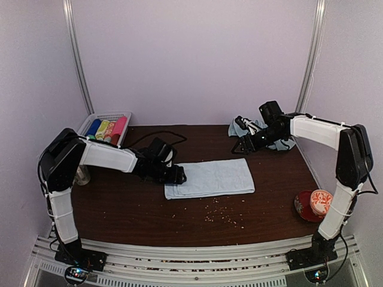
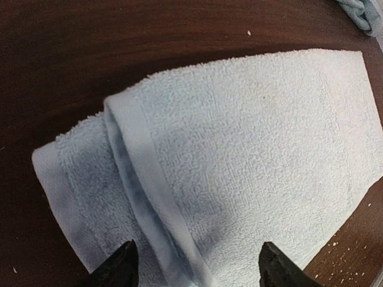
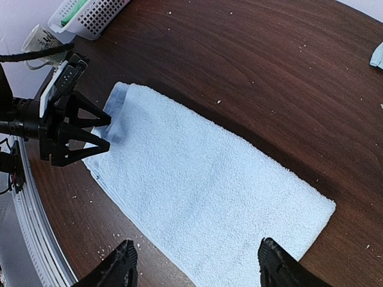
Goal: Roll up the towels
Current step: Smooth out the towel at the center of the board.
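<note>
From my station, the dark wooden table (image 1: 119, 209) fills the work area. One pale blue towel (image 1: 209, 178) lies flat near its middle, long side running left to right. It is doubled over, and at its left end the top layer's hem stops a little short of the bottom layer's.

The left gripper (image 3: 108, 133) sits low at that end. Its jaws stand apart on either side of the upper hem and are not pinching it, so I call it released. I cannot tell whether the fingertips touch the cloth.

The right gripper (image 3: 197, 266) is raised over the far right of the table with its camera looking down at the flat towel. Its fingers are spread with nothing between them. The second towel (image 1: 286, 144) lies crumpled in a heap just beside and behind it, at the far right edge.

At the far left corner stands a white slotted basket (image 1: 112, 114). It holds bright rolls (image 1: 108, 128) packed side by side: blue, yellow, pink and red.

Near the right arm's base sits a red plate (image 1: 299, 207) with a patterned cup (image 1: 321, 202) on it. I cannot tell what the cup holds.

A clear mug (image 1: 82, 175) stands by the left arm, its contents unreadable too.

Pale crumbs (image 1: 218, 214) are scattered on the wood in front of the flat towel.
</note>
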Controlling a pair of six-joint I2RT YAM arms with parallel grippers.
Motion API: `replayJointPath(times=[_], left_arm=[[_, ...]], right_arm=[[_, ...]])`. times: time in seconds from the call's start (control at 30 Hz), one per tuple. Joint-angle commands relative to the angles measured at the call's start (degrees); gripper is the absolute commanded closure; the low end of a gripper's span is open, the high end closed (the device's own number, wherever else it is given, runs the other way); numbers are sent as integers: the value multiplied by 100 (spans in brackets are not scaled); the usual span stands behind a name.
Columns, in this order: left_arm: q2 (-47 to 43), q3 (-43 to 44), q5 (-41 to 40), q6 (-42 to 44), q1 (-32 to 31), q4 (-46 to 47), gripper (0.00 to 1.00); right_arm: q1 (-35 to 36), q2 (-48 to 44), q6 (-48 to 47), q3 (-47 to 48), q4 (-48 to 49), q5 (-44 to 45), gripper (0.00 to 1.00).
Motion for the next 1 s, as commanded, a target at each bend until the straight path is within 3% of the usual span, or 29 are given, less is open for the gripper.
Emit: replayJointPath(times=[0.0, 0.17, 0.4, 0.57, 0.97], left_arm=[[114, 102, -72, -63, 48, 226, 33], [145, 129, 7, -84, 53, 322, 40], [216, 174, -56, -115, 59, 214, 41], [221, 145, -113, -152, 71, 208, 50], [191, 195, -140, -159, 65, 229, 86]], right_arm=[[-26, -161, -51, -55, 114, -85, 31], [-36, -160, -47, -63, 124, -85, 31], [-43, -171, -44, -72, 134, -113, 31], [-52, -184, -35, -72, 138, -136, 31], [-70, -210, -35, -81, 142, -147, 31]])
